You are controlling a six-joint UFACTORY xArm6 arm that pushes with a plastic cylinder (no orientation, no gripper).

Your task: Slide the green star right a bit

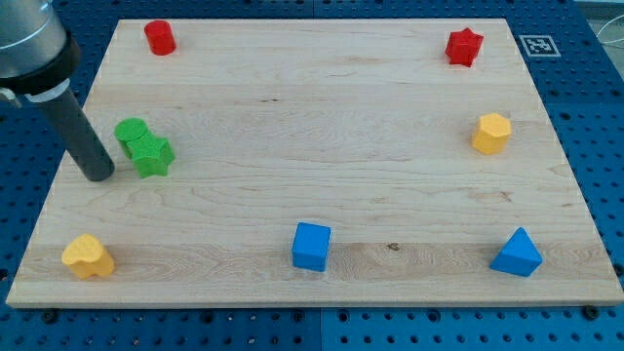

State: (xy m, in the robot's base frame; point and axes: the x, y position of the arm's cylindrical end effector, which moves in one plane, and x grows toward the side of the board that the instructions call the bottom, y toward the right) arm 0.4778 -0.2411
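Observation:
The green star point(151, 155) lies at the board's left side, touching a green cylinder point(131, 133) just above and left of it. My tip point(100, 175) rests on the board to the left of the green star and slightly below it, a short gap away, touching neither green block. The dark rod rises from the tip toward the view's top left.
The wooden board point(312, 117) also holds a red cylinder point(160, 37) at top left, a red star point(465, 46) at top right, a yellow hexagonal block point(491, 133) at right, a yellow block point(88, 255) at bottom left, a blue cube point(311, 246) and a blue triangular block point(517, 253).

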